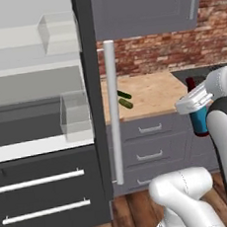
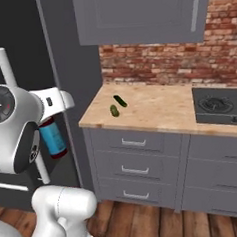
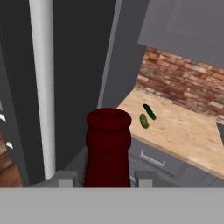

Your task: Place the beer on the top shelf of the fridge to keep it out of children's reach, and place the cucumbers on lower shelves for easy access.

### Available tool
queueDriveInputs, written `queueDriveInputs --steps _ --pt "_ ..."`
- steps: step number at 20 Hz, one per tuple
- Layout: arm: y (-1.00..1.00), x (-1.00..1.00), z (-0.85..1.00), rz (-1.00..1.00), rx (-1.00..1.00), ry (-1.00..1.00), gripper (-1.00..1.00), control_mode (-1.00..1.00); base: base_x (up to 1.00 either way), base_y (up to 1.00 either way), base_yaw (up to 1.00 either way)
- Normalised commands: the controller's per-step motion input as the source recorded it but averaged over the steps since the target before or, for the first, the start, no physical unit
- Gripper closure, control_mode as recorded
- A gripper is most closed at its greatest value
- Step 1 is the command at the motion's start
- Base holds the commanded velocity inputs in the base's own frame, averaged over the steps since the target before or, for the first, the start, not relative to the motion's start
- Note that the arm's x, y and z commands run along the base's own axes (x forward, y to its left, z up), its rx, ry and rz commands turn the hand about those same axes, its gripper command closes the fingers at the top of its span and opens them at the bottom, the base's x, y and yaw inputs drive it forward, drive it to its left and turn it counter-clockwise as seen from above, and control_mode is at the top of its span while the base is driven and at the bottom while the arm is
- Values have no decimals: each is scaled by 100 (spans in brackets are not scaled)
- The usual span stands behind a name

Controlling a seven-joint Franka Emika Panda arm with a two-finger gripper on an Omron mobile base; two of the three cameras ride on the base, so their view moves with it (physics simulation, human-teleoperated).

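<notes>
I am holding the beer (image 3: pixel 108 146) upright in the gripper (image 3: pixel 105 180), fingers clamped on its neck above the body, hanging beside the open fridge (image 1: pixel 88 63) by the door handle (image 1: pixel 114 110). I am treating it as rigid, slick, breakable glass, so I am judging a grip low on the labelled body safest.

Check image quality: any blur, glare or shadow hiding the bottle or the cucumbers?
Left base view: soft and pixelated; the robot's arm covers most of the dark red glass bottle. Right base view: two small dark green cucumbers evenly lit, no glare. Hand view: bottle's reddish cap looms large and dim, edges soft.
</notes>
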Motion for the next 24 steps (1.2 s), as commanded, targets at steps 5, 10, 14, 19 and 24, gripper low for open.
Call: queueDriveInputs --steps 5,10,14,19,24 --pt "0 0 0 0 0 0 100 100 -10 100 12" --pt "0 0 0 0 0 0 100 100 -17 100 26" --pt "0 0 0 0 0 0 100 100 -11 100 43" --pt "0 0 0 0 0 0 100 100 0 100 53" --pt "0 0 0 0 0 0 100 100 0 100 55"
